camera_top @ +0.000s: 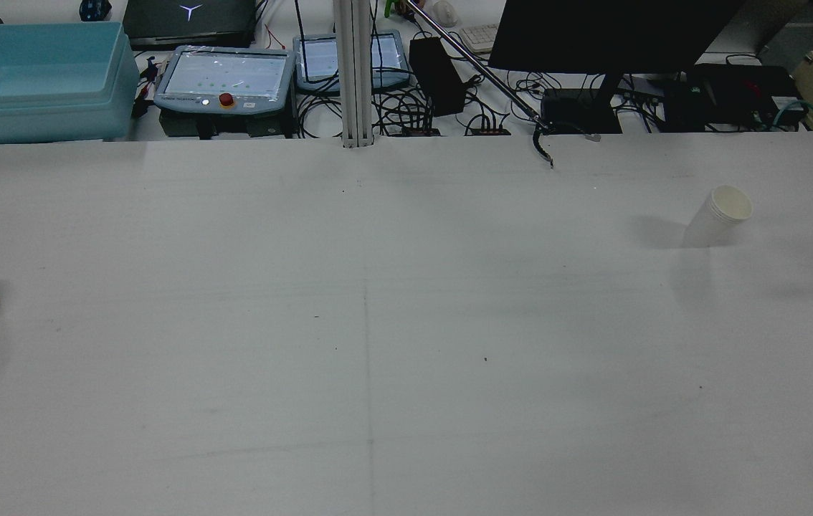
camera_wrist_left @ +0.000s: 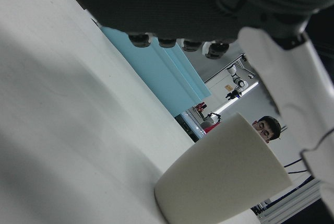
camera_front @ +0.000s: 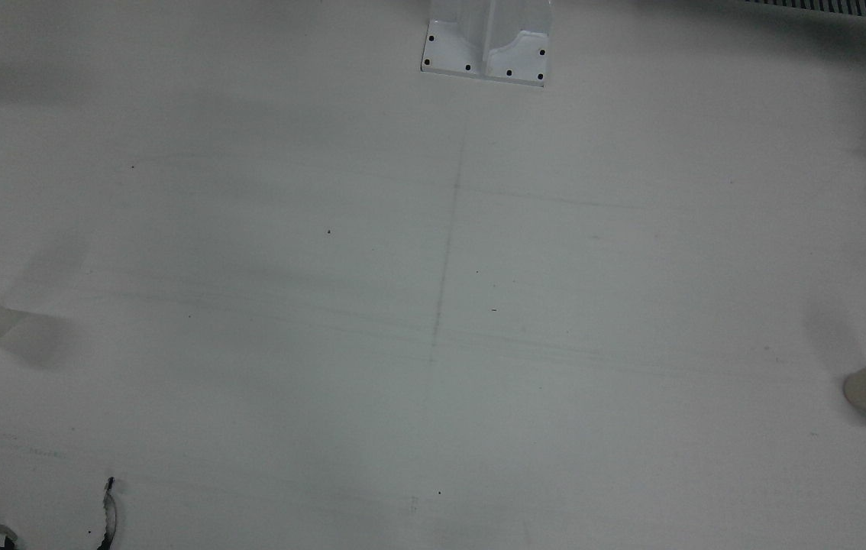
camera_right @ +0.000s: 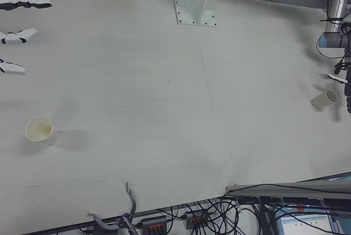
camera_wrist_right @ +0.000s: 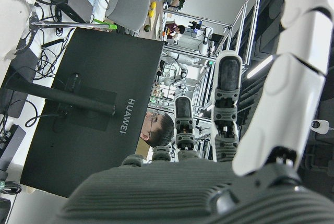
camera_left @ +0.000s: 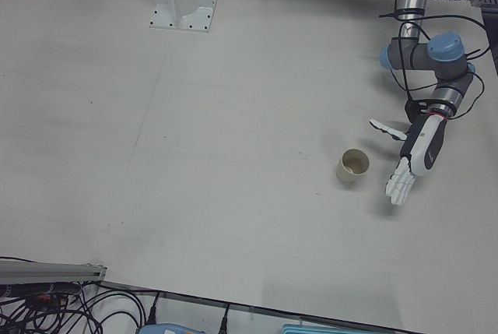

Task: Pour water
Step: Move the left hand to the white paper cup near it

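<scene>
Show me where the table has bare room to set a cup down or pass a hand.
Nearly everywhere: the whole middle of the table between the two cups is bare. One cup stands beside the left hand, the other near the right hand. Clutter only lies past the far edge: a blue bin, cables, screens.

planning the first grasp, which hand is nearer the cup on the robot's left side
Left. The left hand hangs open just beside that cup, apart from it; the right hand is across the table.
</scene>
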